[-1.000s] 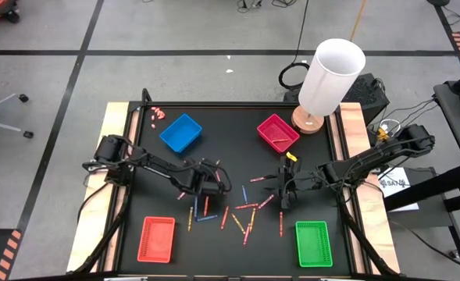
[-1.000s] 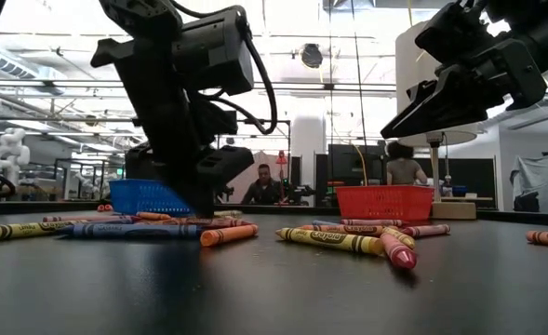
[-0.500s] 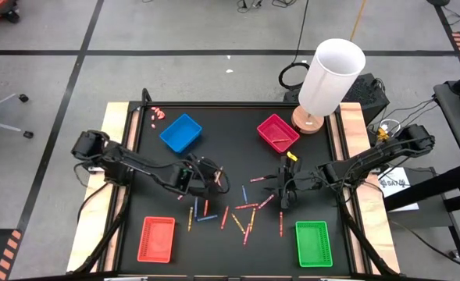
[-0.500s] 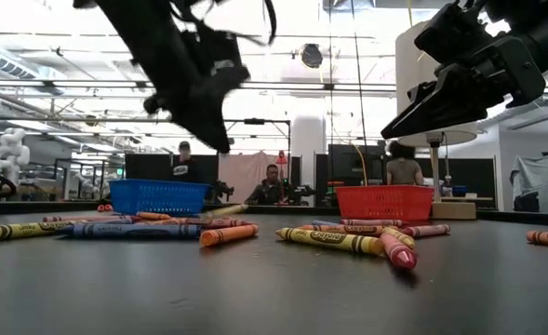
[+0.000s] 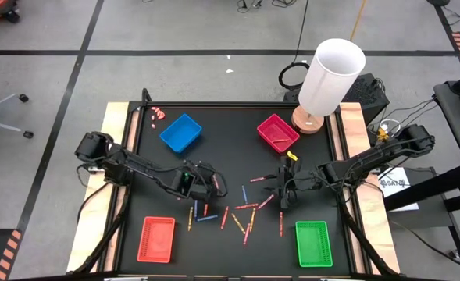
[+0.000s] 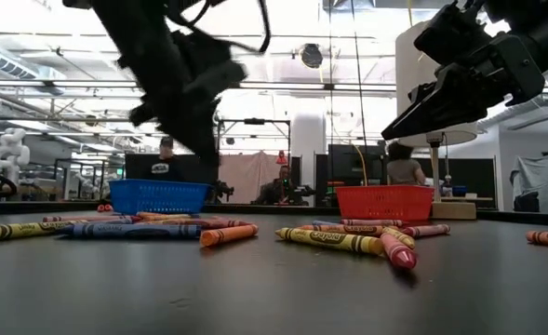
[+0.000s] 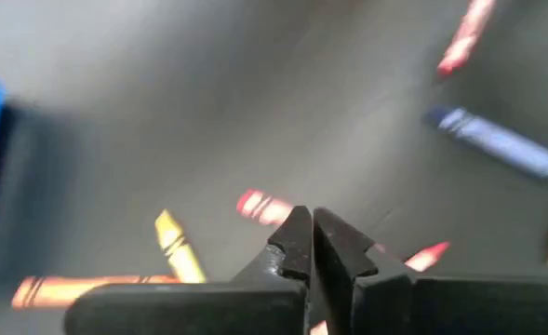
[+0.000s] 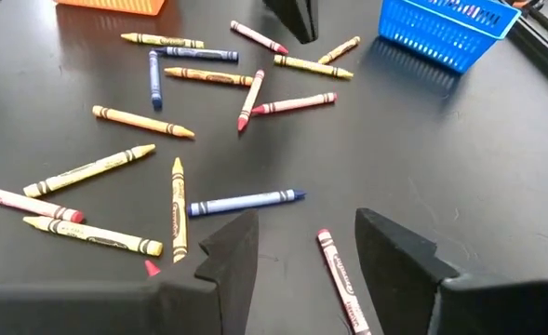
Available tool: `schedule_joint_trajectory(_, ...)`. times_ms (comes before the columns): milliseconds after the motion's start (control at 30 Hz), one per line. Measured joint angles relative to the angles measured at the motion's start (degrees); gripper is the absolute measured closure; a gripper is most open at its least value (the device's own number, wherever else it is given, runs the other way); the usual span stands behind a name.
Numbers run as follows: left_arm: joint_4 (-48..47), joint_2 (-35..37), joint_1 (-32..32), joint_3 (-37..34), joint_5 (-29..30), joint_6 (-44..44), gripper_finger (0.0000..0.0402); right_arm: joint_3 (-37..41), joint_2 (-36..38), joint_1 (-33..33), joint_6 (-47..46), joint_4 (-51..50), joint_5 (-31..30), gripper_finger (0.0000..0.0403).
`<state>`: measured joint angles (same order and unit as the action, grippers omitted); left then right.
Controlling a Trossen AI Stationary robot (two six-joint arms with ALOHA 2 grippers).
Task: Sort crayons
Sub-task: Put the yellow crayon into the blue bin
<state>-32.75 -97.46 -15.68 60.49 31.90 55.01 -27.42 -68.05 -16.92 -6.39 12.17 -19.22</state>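
You're looking at paper-wrapped wax crayons lying on a matt black tabletop, near the blue tray of ribbed plastic mesh. Beside that tray, bare wood edging is showing. Gripper fingers are looking like matt black plastic.

left wrist view: crayons motion-blurred | low view: left pincer smeared, tips indistinct
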Motion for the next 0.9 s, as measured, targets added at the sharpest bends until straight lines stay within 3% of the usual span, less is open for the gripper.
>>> schedule_joint_trajectory(233,-12.67,-0.31,0.44,-0.02,-0.37,14.50,0.0324,0.00,0.00,0.00,0.00,0.00,0.00,0.0236)
schedule_joint_trajectory(533,-12.32,-0.91,1.86,0.00,-0.58,16.23,0.0280,0.00,0.00,0.00,0.00,0.00,0.00,0.0236)
schedule_joint_trajectory(900,-9.64,-4.19,4.81,-0.02,-3.31,13.74,0.0275,0.00,0.00,0.00,0.34,0.12,-0.04,0.0236)
